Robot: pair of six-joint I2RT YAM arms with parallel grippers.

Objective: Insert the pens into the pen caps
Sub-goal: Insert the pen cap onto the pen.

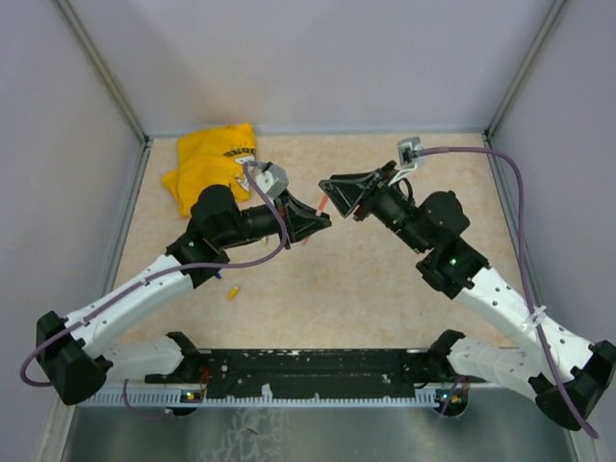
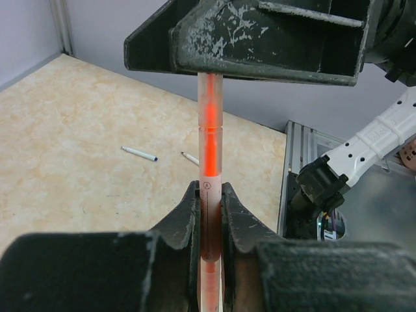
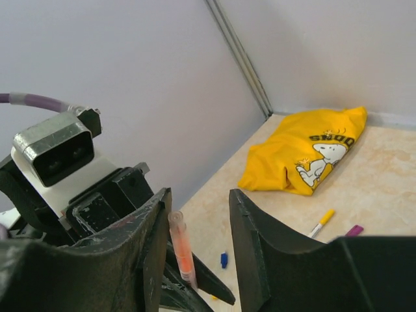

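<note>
- orange-red pen (image 2: 209,149) is judged light, stiff, slippery; best taken mid-barrel.
- it is clamped by the left jaws.
- right jaws are spread open around its far end.

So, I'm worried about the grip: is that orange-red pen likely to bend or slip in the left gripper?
Probably stiff: the orange-red pen stands straight though the left gripper clamps only its lower part. Its round barrel looks smooth, so an endwise push might slide it through the grip. Being thin, it seems light.
</note>
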